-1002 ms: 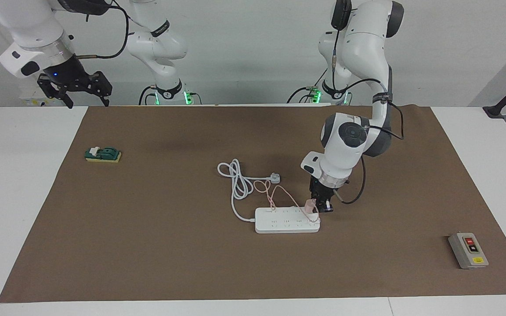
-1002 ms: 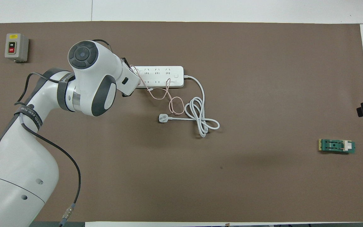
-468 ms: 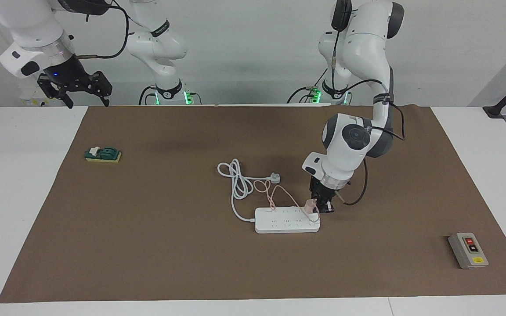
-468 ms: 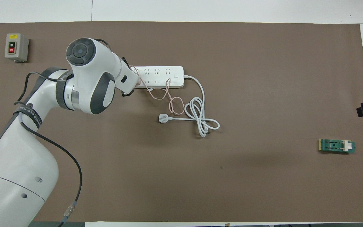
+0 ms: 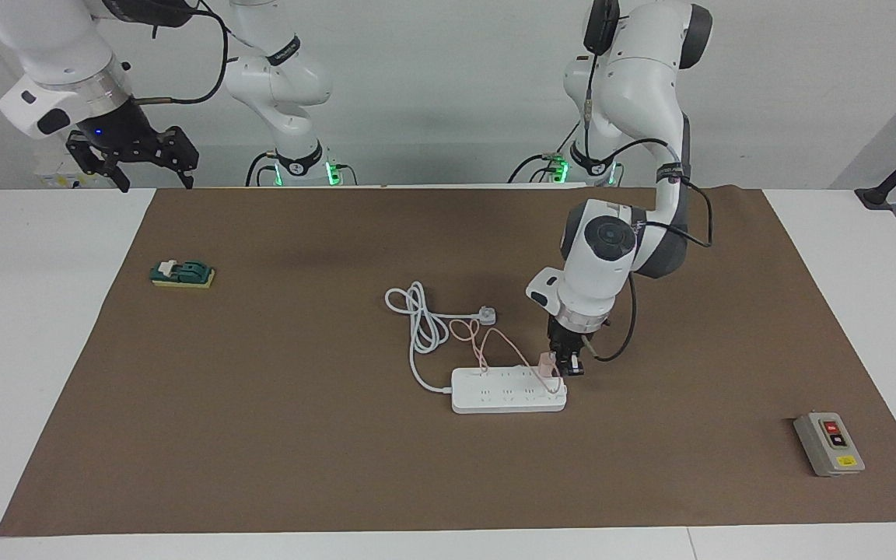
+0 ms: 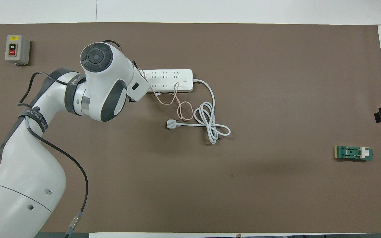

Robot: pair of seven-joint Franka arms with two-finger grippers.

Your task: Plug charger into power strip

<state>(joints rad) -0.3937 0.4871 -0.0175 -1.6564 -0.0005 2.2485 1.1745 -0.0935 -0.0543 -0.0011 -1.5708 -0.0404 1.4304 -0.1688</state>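
Charger (image 5: 547, 363) still on strip (image 5: 507, 390)

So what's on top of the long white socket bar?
On the power strip, at the left arm's end, sits the pink charger, with the left gripper shut beside it. Its thin pink cable crosses the strip too. Its prongs are hidden.

Two white arms (image 5: 635, 85) with dark grey joint caps are seen; black cables are strapped along them, and green lights glow at the bases (image 5: 304, 167).
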